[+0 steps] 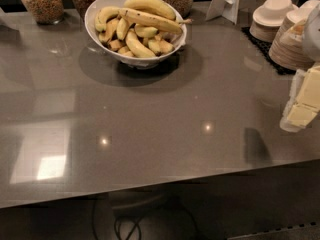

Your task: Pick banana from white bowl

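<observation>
The white bowl stands at the back of the grey table, left of centre, filled with several bananas. The banana is the longest, nearly straight one, yellow with brown speckles. It lies across the top of the pile, with its dark stem end pointing right over the rim. Shorter curved and stubby bananas lie under and around it. My gripper, pale and blocky, hangs at the right edge of the view above the table, far to the right of the bowl and nearer the front. Nothing shows in it.
Several glass jars of cereal stand behind the bowl. A white sign stand is at the back right. Stacks of off-white bowls and plates sit on a black mat at the far right. The table's front edge runs below.
</observation>
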### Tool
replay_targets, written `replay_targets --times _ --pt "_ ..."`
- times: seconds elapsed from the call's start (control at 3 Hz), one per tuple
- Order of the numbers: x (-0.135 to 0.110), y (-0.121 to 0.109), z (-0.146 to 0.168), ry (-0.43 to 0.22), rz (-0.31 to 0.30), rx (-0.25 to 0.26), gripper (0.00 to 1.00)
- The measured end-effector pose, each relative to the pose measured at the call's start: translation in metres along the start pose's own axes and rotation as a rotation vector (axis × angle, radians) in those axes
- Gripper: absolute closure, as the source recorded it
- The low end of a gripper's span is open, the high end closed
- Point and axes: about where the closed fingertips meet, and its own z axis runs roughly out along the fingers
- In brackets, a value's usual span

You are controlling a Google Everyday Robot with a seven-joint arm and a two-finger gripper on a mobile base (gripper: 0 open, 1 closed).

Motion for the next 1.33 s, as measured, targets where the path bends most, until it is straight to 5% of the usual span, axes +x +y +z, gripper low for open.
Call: replay_targets --times 0.33,0.67,1.33 --pt "0.0 0.0 0.0 0.0 0.0 0.0 0.0" --pt "-0.022 -0.008 0.002 -0.088 -0.005 0.021 0.0" --pt "-0.102 -0.044 0.021 -0.415 0.011 0.032 0.0"
